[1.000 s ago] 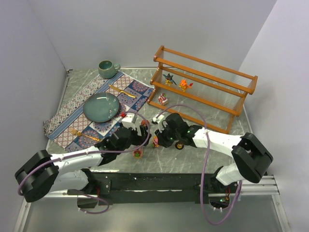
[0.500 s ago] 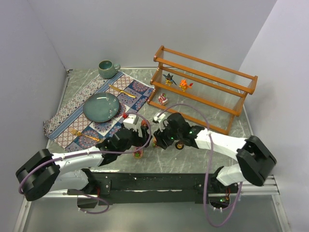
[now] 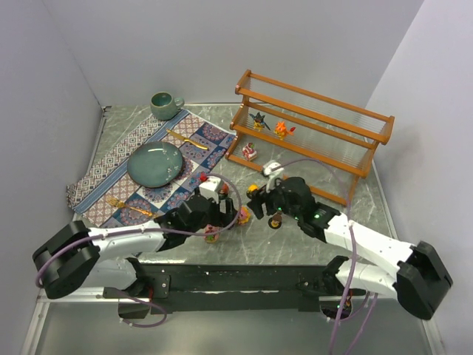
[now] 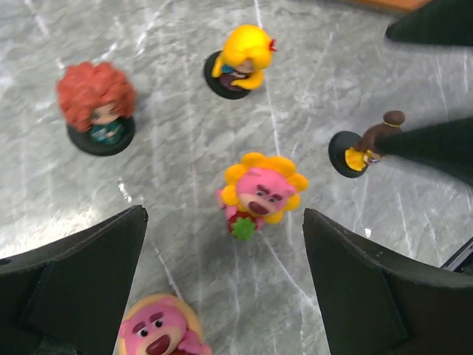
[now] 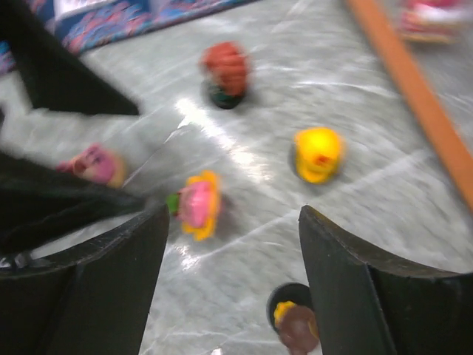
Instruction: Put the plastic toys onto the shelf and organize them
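Five plastic toys stand on the marble between my grippers. The left wrist view shows a red-haired one, a yellow-haired one, a pink flower-faced one, a brown one and a pink bear. My left gripper is open, the flower toy just ahead of its tips and the bear by its left finger. My right gripper is open too, with the brown toy beside its right finger and the flower toy ahead. The shelf holds a dark spiky toy, an orange one and a pink one.
A patterned cloth mat lies at the left with a teal plate and gold cutlery on it. A green mug stands behind it. The shelf's lower rail runs close to the right gripper. The two grippers face each other closely.
My right gripper has opened wide and drawn back to the right, its arm swinging out. My left gripper has edged right toward the toys and stays open.
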{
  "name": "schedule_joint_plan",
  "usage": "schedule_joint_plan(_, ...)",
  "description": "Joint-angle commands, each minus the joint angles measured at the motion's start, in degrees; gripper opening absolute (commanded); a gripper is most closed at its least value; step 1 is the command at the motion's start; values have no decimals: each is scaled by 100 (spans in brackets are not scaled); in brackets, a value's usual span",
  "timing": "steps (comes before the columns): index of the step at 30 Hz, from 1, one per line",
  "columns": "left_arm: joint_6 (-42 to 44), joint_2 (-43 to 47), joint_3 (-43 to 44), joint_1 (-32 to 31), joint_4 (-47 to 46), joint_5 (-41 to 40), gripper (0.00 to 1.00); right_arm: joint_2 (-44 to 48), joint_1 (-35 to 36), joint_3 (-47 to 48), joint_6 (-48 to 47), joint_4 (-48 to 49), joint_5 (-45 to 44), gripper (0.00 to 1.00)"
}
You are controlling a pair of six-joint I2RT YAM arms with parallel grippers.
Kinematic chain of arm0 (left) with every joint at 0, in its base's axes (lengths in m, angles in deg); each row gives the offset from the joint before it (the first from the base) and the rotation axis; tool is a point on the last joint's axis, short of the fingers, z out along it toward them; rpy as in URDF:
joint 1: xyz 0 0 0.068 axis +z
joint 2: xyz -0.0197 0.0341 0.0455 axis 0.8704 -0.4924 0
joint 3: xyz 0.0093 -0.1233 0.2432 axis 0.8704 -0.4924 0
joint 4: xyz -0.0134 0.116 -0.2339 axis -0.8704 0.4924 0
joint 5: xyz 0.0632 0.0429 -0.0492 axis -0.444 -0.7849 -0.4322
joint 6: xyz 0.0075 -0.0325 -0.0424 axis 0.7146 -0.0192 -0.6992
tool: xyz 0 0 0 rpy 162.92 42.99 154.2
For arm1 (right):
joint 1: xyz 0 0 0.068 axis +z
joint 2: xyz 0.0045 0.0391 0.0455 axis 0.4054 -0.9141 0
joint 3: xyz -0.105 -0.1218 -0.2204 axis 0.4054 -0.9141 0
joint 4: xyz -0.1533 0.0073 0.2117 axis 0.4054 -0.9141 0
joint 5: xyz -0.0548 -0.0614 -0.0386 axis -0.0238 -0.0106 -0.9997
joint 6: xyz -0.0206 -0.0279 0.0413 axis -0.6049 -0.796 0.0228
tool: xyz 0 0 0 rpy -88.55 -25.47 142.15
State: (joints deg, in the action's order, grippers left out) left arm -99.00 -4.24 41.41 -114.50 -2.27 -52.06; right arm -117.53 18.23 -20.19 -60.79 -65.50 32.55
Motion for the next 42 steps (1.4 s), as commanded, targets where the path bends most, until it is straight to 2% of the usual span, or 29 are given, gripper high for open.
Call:
schedule_joint_plan(1,470,-255,658,-128,297,341,93,653,-680,-357,802,539,-599,81)
schedule_joint_plan(6,849,-739,1369,-242,851,631,94,1233,-1445,-919,1479,829,-826,89)
schedule_joint_plan(9,928,-1117,1799,-269,1308,632,93,1550,-1648,-1130,1664,935,-994,92)
schedule_joint_plan(18,1288,-1820,2487,-287,2099,806,90,1727,-1772,-1298,1717,1111,-942,93)
schedule_joint_plan(25,1623,-2023,2496,-296,2012,1211,89,1735,-1789,-1324,1682,1181,-854,93)
schedule_joint_plan(42,1860,-2181,2566,-287,1731,825,84,1604,-1807,-1324,1656,1278,-669,93)
